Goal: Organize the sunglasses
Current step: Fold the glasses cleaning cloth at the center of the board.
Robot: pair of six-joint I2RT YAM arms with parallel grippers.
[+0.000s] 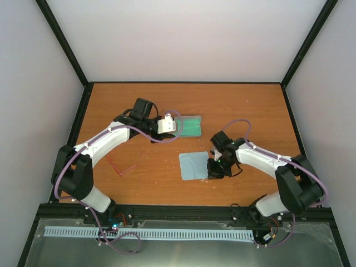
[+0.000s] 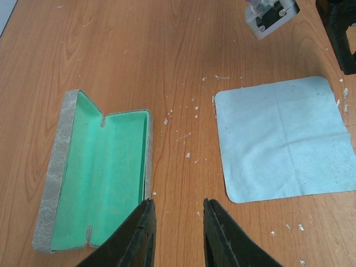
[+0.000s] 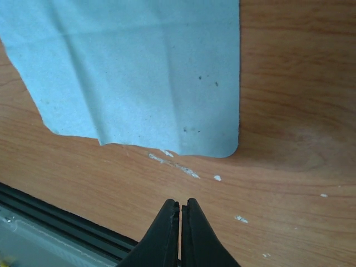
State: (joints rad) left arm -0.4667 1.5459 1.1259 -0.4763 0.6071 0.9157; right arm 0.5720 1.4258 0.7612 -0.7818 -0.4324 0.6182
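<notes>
Lab robot cell, white walls [image 1: 183, 39], black frame [image 1: 64, 44]

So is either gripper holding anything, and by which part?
Nothing is held. The left gripper is open and empty beside the case; the right gripper is shut on nothing, near the cloth.

no legible txt, labels, nos. anywhere

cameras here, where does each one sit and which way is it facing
top external: fixed above and behind the bases, looking down at the table; shows both arms, the sunglasses, case and cloth.
left wrist: on the left arm, looking down past its open jaws at the open case and the cloth.
right wrist: on the right arm, looking down past its shut jaws at the cloth's corner.
shared: the cloth shows in all three.
</notes>
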